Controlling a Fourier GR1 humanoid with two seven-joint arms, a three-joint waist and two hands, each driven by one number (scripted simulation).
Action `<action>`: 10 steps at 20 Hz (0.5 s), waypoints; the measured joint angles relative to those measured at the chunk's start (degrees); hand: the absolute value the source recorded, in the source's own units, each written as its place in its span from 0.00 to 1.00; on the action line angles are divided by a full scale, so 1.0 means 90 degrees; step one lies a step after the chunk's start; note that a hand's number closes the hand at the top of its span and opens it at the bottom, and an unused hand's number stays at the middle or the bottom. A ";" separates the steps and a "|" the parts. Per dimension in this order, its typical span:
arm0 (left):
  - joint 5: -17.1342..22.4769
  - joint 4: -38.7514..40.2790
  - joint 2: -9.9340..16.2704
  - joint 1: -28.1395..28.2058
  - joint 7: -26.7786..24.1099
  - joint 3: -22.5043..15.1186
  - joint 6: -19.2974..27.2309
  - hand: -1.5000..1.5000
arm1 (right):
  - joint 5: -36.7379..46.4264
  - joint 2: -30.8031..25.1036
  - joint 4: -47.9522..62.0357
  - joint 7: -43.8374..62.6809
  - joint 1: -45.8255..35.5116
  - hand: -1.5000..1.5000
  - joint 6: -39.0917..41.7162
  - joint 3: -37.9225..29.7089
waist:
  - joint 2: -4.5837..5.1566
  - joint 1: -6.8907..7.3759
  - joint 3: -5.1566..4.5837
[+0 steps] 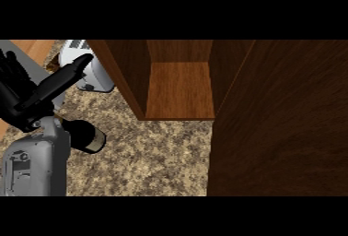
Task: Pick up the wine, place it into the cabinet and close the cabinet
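My left hand (19, 99) is at the left edge, above the grey forearm, open and empty beside the dark wine bottle (62, 78). The hand's slim thumb slants up and right, and its tip ends just left of the cabinet's left wall. The bottle's dark round body with a pale band (88, 137) shows beside the forearm below the hand. The wooden cabinet (180, 87) stands open, with a bare shelf inside. Its dark door (279, 120) is swung out and fills the right side. My right hand is out of view.
A white and grey toaster (88, 73) stands on the speckled stone counter (156, 152), behind my hand's thumb and just left of the cabinet. Open counter lies between my forearm and the open door.
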 measured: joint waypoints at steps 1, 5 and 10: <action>-0.0111 -0.0100 -0.0036 0.0036 0.0108 -0.0141 0.0111 0.00 | -0.0031 -0.0002 -0.0037 0.0063 0.0002 0.00 0.0008 -0.0028 | -0.0002 0.0004 -0.0001; -0.0212 -0.0043 -0.0004 0.0003 0.0180 -0.0256 0.0277 0.00 | -0.0063 0.0026 -0.0002 0.0180 -0.0136 0.00 0.0057 -0.0152 | -0.0005 0.0014 -0.0002; -0.0515 -0.0174 0.0006 0.0045 0.0536 -0.0448 0.0487 0.00 | -0.0228 0.0002 -0.0027 0.0397 -0.0239 0.00 0.0112 -0.0324 | -0.0010 0.0023 -0.0007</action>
